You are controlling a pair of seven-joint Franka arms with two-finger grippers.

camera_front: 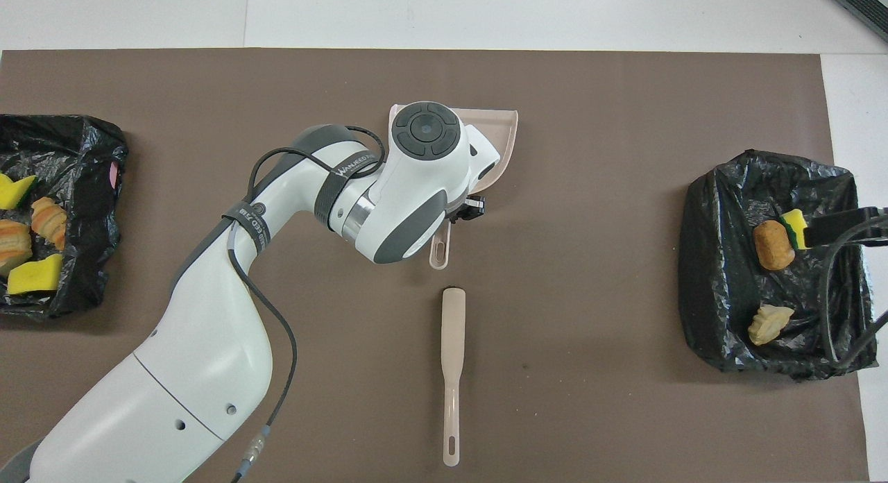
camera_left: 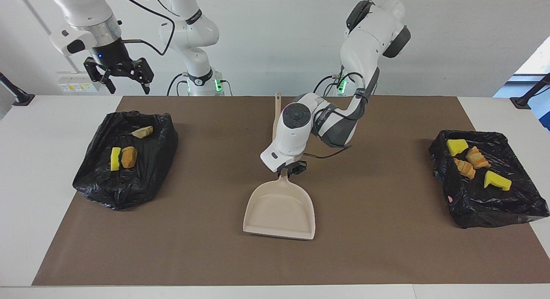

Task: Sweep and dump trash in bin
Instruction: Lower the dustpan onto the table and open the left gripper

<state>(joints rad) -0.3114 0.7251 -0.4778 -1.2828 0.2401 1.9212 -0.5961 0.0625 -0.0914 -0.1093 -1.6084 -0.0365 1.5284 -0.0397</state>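
Brown mat; brush unobstructed overhead.

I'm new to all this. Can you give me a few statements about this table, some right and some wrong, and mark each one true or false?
1. The left gripper is shut on the beige dustpan handle. True.
2. Trash lies in the dustpan. False: it is empty.
3. The brush lies nearer to the robots than the dustpan. True.
4. The right gripper holds the brush. False: it hangs open over the table edge, above the black bag.
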